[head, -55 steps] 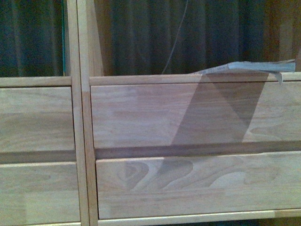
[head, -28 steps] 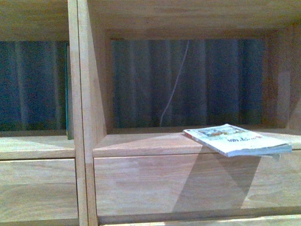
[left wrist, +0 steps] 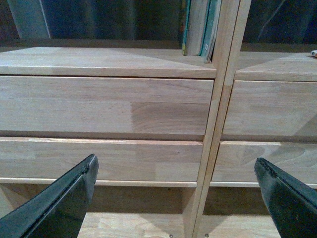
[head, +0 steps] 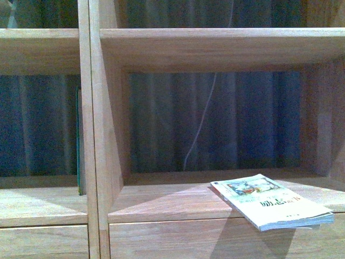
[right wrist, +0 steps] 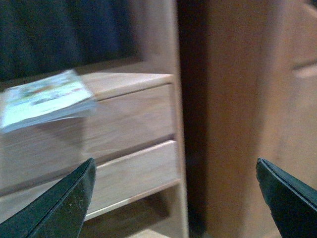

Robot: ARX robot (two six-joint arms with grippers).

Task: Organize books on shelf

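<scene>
Two grippers, both empty with their fingers spread wide: the left gripper [left wrist: 174,167] faces the drawer fronts [left wrist: 99,104] low on the shelf [head: 161,200], and the right gripper [right wrist: 176,166] hangs below and off to the side of the right-hand cubby. The right wrist view is pretty smeared, so I wouldn't trust it for fine aiming. The real worry is the paperback [head: 272,202]. It's lying flat, cover up, on the floor of the right cubby, skewed, with its near corner poking out past the front lip over the drawers. Honestly that's a book waiting to fall. Come up from underneath with a finger and clip that corner, and I'd bet it pivots off the edge. It also looks thin and floppy, so pinching just the overhang could bend it or let it slide out of the fingers. Shoving it inward isn't safe either, because the shelf has no back. Further in, the dark-green book [head: 78,141] stands upright against the divider in the left cubby, and a bump there could knock it over. Behind everything hangs a dark curtain [head: 253,118] with a thin pale cord [head: 200,127], which an overreaching finger might snag.
</scene>
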